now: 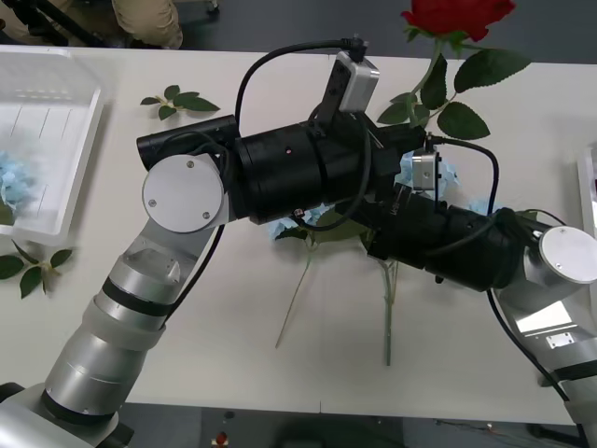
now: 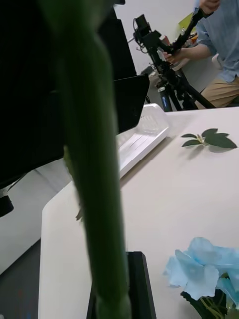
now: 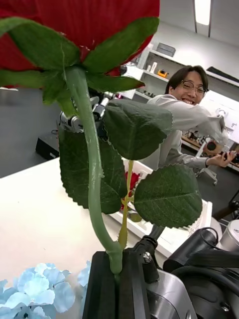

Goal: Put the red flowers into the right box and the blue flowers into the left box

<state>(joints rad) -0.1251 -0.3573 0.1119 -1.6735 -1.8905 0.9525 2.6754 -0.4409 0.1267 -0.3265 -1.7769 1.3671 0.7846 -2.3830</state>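
Rose stem (image 2: 99,174), close against my right gripper (image 2: 112,299); whether that gripper grasps it I cannot tell. My left gripper (image 3: 115,259) is clenched on the stem partway up and holds the red rose (image 1: 457,14) upright, probably for a handover toward the right box (image 1: 590,187). Blue flowers (image 1: 448,173) lie on the table (image 1: 233,355) beneath my crossed arms, awaiting the left box (image 1: 56,140).

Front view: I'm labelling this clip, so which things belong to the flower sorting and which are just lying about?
Job: red rose, held by the left gripper; right gripper at its stem; blue flowers on the table; left box; right box.
Lying about: leaf sprigs, two, on the table.
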